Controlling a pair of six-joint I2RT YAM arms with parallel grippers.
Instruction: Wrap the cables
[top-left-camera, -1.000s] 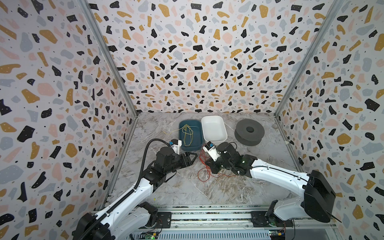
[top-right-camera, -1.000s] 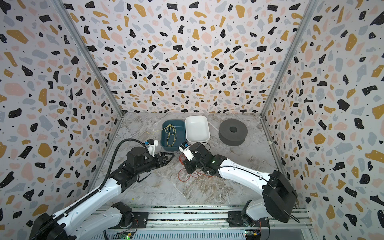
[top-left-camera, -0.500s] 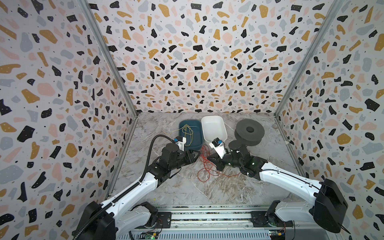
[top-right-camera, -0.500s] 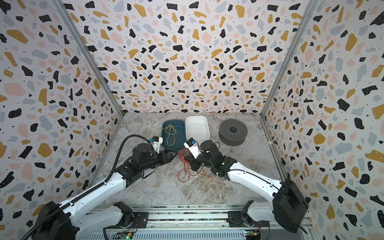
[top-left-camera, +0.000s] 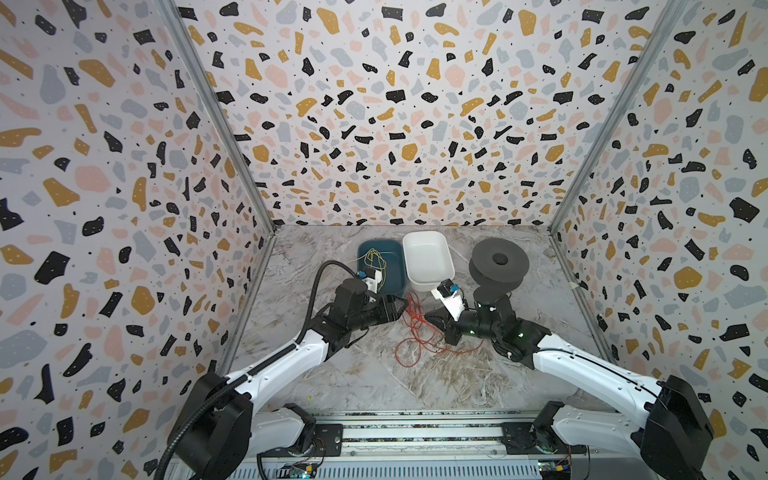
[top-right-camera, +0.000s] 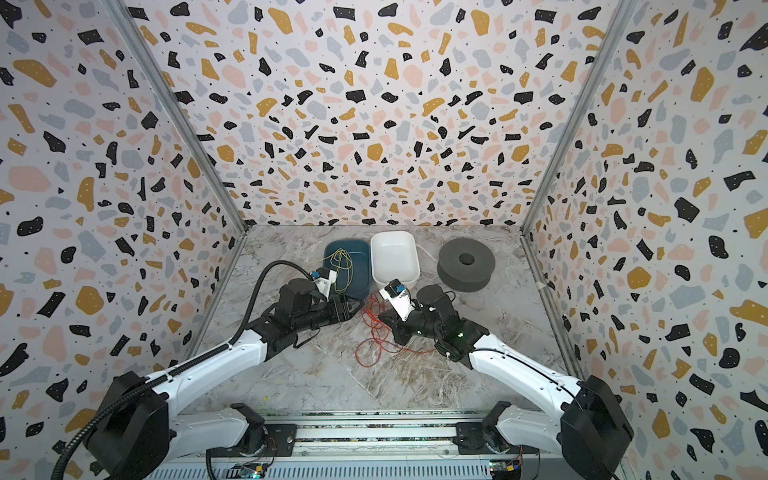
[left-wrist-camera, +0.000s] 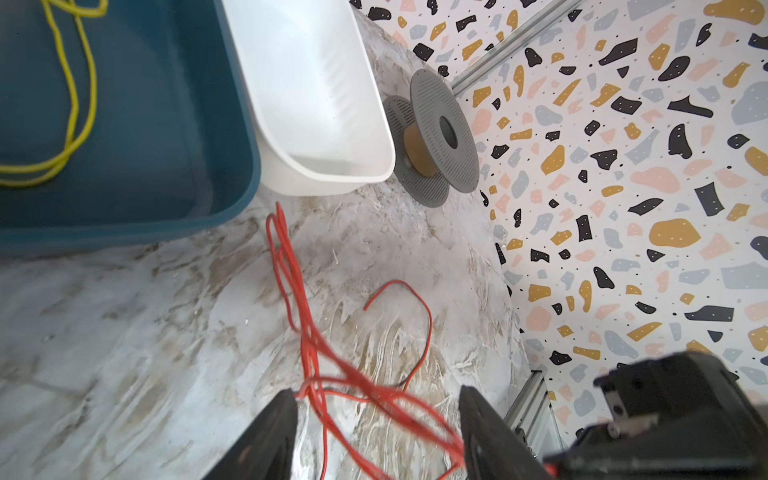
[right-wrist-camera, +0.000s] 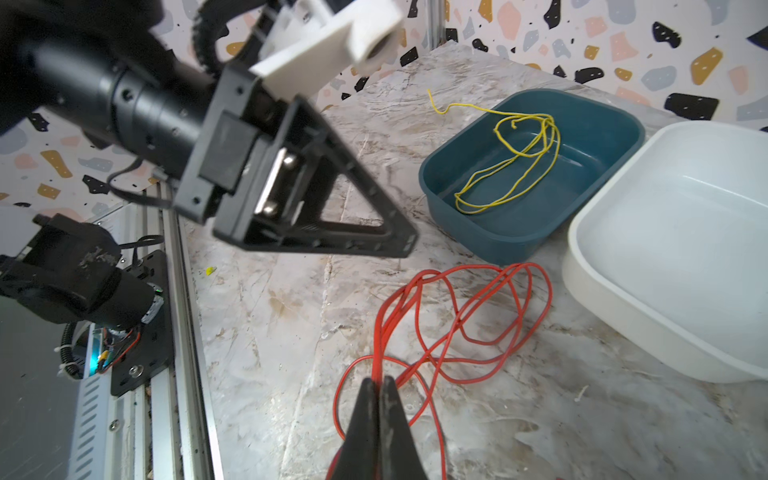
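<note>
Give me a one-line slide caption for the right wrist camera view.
Right tool shut on the red cable on the marble table; yellow wire in the blue tray, white tray beside.

From my station the counter (top-left-camera: 374, 374) reads as a marble-print sheet, matt and scuffed, with rough, fibrous scratches. The cables (right-wrist-camera: 377, 345) have a smooth, faintly shiny plastic jacket, and the yellow wire (left-wrist-camera: 74, 99) looks the same. The blue tub (right-wrist-camera: 490, 245) is smooth plastic with a soft sheen. The white tub (right-wrist-camera: 623, 316) is glossier plastic. I see the spool (left-wrist-camera: 432, 95) as matt grey, its flanges finely dotted, with a tan, cardboard-like core. The left pincer (left-wrist-camera: 376, 415) and right pincer (right-wrist-camera: 378, 384) look like matt black plastic. The rail (right-wrist-camera: 183, 332) is brushed metal.
</note>
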